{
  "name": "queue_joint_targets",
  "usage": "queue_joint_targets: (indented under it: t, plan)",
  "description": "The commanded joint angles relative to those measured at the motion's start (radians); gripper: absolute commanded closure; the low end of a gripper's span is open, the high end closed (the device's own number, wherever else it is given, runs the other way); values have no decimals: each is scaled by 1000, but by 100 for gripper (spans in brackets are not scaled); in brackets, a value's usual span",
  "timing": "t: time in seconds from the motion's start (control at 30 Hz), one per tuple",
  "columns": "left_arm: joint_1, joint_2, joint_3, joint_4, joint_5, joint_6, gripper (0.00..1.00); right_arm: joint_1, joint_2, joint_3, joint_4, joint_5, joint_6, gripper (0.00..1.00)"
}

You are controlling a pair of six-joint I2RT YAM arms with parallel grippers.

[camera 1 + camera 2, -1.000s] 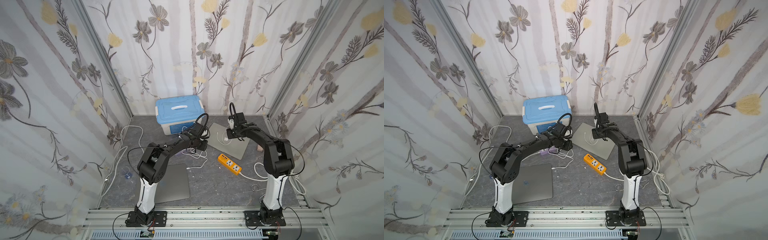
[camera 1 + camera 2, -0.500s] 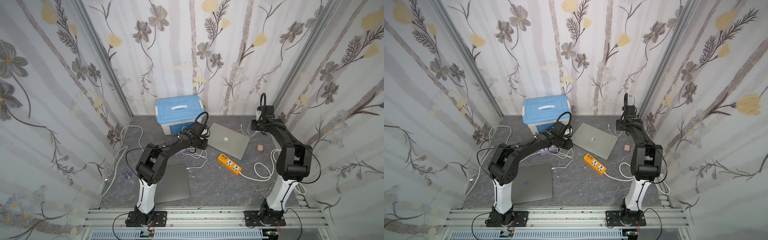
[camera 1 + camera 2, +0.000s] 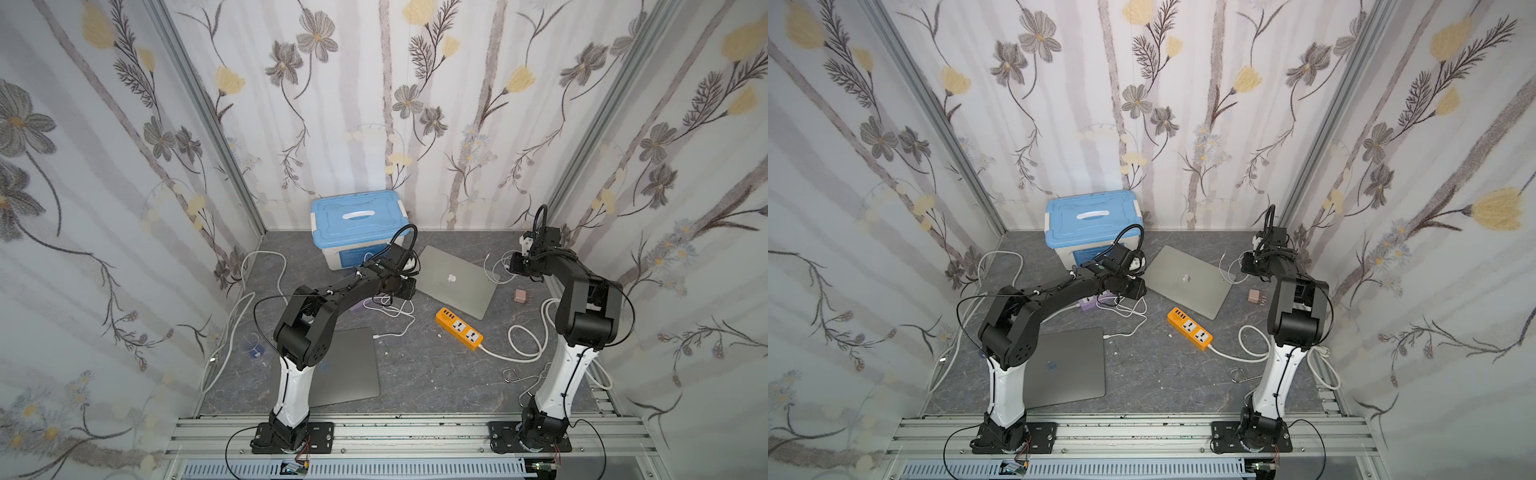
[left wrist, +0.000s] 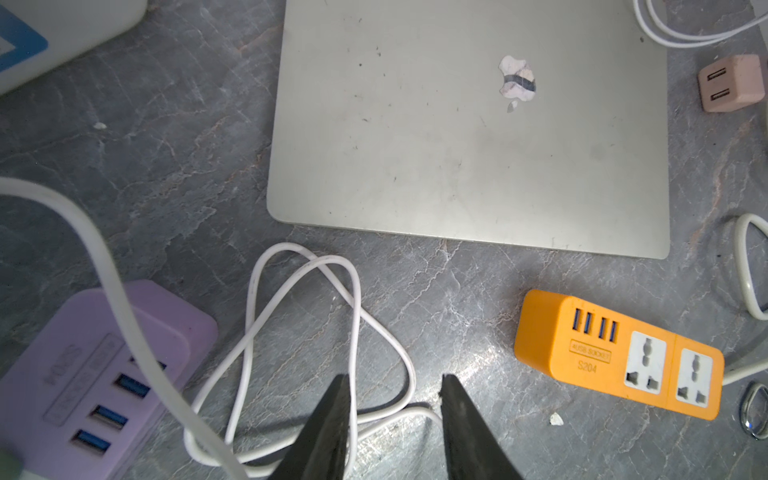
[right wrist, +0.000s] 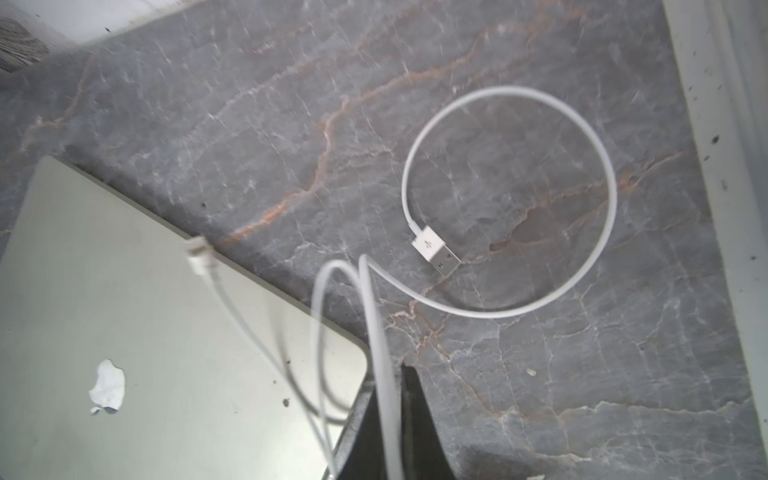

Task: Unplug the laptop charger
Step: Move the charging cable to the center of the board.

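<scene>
A closed silver laptop (image 3: pixel 455 280) lies on the grey floor in both top views. A thin white charger cable (image 5: pixel 384 332) runs up between the narrow jaws of my right gripper (image 5: pixel 388 374), which is shut on it near the far right corner (image 3: pixel 515 266). The cable's small connector (image 5: pixel 197 257) sits at the laptop's edge, blurred; I cannot tell if it is seated. Its USB plug (image 5: pixel 436 249) lies loose on the floor. My left gripper (image 4: pixel 395 378) hangs open over a loose white cable loop (image 4: pixel 353 299) beside the laptop's left edge.
An orange power strip (image 3: pixel 459 328) lies in front of the silver laptop, and a purple USB hub (image 4: pixel 104 365) sits under my left arm. A blue-lidded box (image 3: pixel 357 216) stands at the back. A dark grey laptop (image 3: pixel 349 374), a pink adapter (image 3: pixel 520 296) and a thick white cord (image 3: pixel 523 345) lie around.
My right arm has swung from above the silver laptop to the far right corner, drawing the white cable with it. The left arm has barely moved.
</scene>
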Motion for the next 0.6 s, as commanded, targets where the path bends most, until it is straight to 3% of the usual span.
queue_joint_targets:
  t: [0.0, 0.13, 0.27, 0.57]
  plan:
    - [1, -18, 7, 28, 39, 32, 60, -3, -11, -38, 83, -39, 2, 77]
    - [1, -35, 24, 25, 75, 27, 60, 7, -75, -75, 111, -14, 0, 53]
    - [0, -86, 25, 9, 49, 31, 60, 41, -164, -87, 96, 52, -24, 38]
    - [13, -275, -45, -70, -106, 26, 60, 172, -390, -184, 93, 305, -56, 22]
